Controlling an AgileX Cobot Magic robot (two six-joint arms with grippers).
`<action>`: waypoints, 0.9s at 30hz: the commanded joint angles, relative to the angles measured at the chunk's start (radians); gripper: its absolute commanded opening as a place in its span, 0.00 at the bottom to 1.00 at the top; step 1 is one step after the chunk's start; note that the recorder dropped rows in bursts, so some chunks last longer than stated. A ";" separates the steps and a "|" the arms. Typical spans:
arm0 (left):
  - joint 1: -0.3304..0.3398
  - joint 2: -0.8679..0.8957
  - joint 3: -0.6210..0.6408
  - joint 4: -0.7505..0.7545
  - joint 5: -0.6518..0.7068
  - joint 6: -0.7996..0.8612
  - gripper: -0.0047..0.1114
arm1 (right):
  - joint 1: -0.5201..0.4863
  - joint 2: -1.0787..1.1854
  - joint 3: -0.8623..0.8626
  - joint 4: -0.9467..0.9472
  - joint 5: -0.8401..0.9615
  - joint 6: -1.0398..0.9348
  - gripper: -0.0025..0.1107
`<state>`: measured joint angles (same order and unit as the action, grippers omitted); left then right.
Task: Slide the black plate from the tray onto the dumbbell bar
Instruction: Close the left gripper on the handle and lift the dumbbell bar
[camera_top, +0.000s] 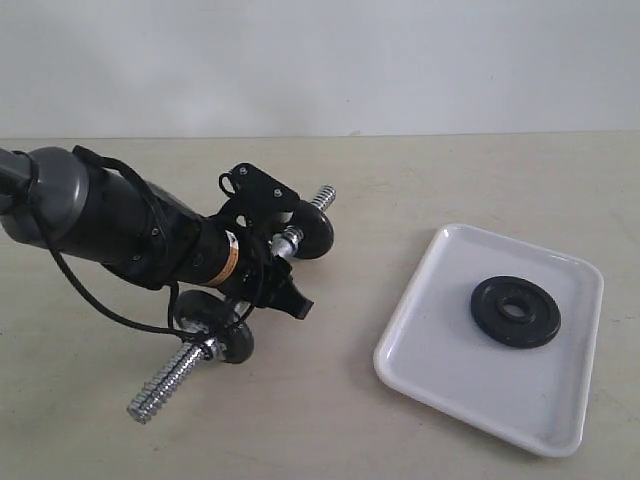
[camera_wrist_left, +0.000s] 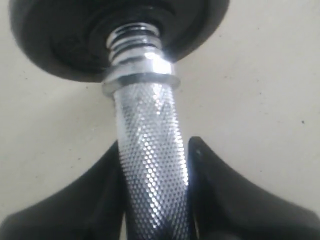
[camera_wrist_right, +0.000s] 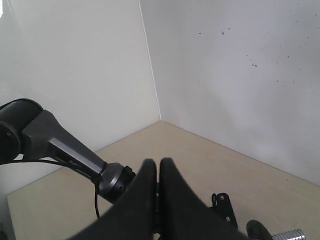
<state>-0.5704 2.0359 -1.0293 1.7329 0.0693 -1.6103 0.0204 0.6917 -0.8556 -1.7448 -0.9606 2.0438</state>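
The black plate lies flat in the white tray at the right. At the left the dumbbell bar rests slantwise on the table, a black disc near its far end and another near its near end. My left gripper is closing on the bar's knurled middle; the left wrist view shows both fingers around the dumbbell bar, just below a collar and a black disc. My right gripper is shut on nothing and held above the table, out of the exterior view.
The left arm reaches in from the left edge, with a black cable looping below it. Bare beige tabletop separates bar and tray. White walls meet at a corner behind the table.
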 joint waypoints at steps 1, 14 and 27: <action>0.001 0.029 0.009 0.011 0.069 0.077 0.17 | 0.003 -0.005 -0.005 0.000 0.004 -0.013 0.02; 0.001 -0.069 0.095 0.011 0.062 0.177 0.08 | 0.003 0.007 -0.005 0.000 0.012 -0.016 0.02; 0.001 -0.221 0.111 -0.017 0.037 0.161 0.08 | 0.003 0.032 -0.004 0.000 0.016 -0.051 0.02</action>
<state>-0.5686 1.8961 -0.8903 1.7341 0.0834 -1.4377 0.0204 0.7223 -0.8556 -1.7454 -0.9512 2.0186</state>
